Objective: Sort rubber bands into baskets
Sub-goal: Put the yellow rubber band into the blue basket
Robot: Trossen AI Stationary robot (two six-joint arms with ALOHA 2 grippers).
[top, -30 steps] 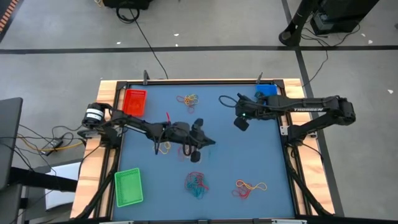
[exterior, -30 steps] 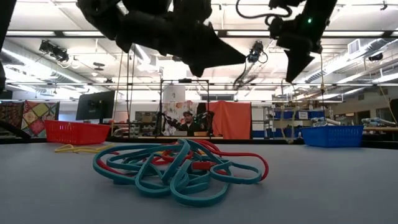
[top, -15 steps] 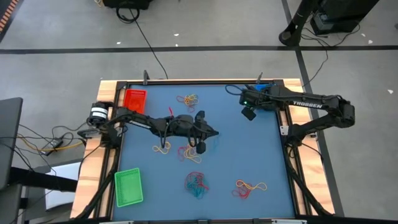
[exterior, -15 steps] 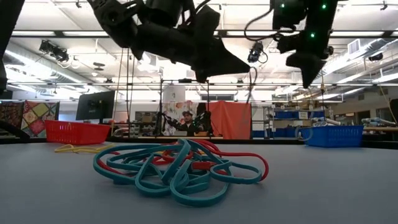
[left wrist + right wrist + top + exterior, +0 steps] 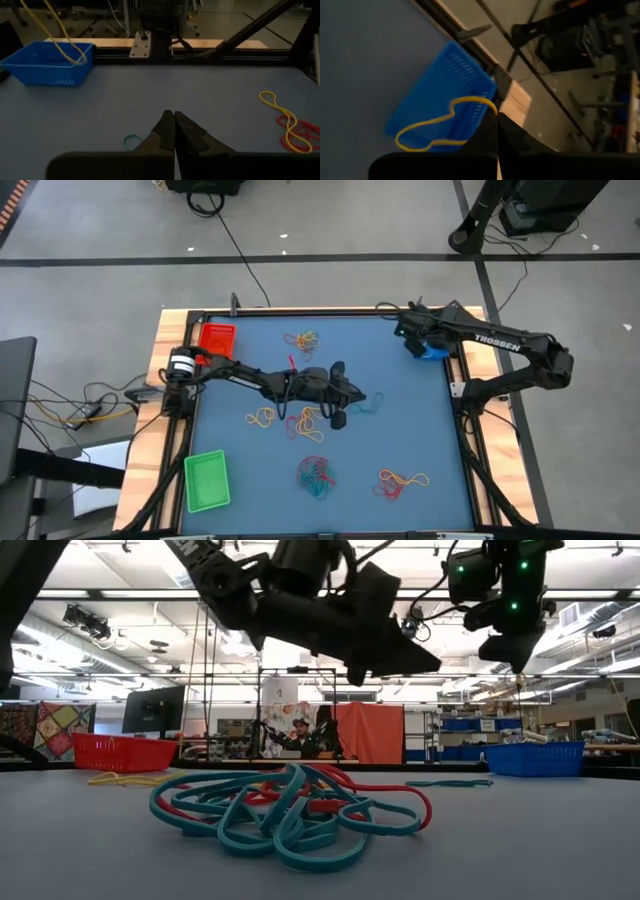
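**Yellow band held over blue basket**

High view: right tool [image 5: 412, 340] hangs above the blue rectangular plastic basket [image 5: 434, 351] at the surface's far right corner; left tool [image 5: 345, 402] is mid-surface, near a loose teal band [image 5: 372, 402].

Right wrist view: fingers pinch a thin yellow rubber band [image 5: 440, 125] dangling over the basket.

Left wrist view: left tool pressed together, empty.

Likely step: release; the tool must spread.
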